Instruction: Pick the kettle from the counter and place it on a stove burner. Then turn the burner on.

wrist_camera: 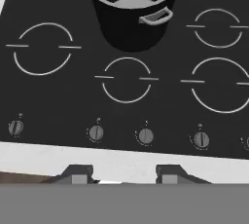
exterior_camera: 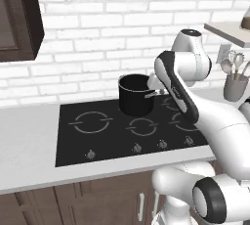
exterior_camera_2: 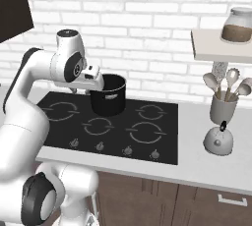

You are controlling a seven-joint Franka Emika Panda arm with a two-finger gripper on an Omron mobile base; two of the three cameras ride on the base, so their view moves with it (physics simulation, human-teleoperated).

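Kettle: You find the small silvery kettle (exterior_camera_2: 218, 140) with its black knob standing upright on the counter (exterior_camera_2: 206, 163), well to the right of the stove (exterior_camera_2: 147, 144), just in front of the grey utensil cup (exterior_camera_2: 222, 108).
Gripper: Your gripper (wrist_camera: 123, 173) hangs above the stove's front edge with its two dark fingertips (wrist_camera: 78, 173) apart and nothing between them; it is well apart from the kettle.
Stove: The black glass cooktop lies flush in the pale counter, with grey ring burners and a row of small knobs (wrist_camera: 145, 136) along its front.
Saucepan: A tall black saucepan (exterior_camera_2: 108, 95) sits on a back burner, upright, its grey handle (wrist_camera: 156, 16) pointing toward the right side of the hand view.
Arm: Your white arm (exterior_camera: 181, 89) bends over the right half of the cooktop in the left base view, partly covering the burners there.
Utensil cup: It holds several pale spoons and a whisk (exterior_camera_2: 225, 82), and stands near the white brick wall (exterior_camera_2: 147, 33).
Shelf: Above the cup a pale shelf (exterior_camera_2: 216, 48) carries a glass jar (exterior_camera_2: 237, 24) with brown contents.
Cabinets: Dark brown cabinet fronts (exterior_camera_2: 162, 205) run below the counter.
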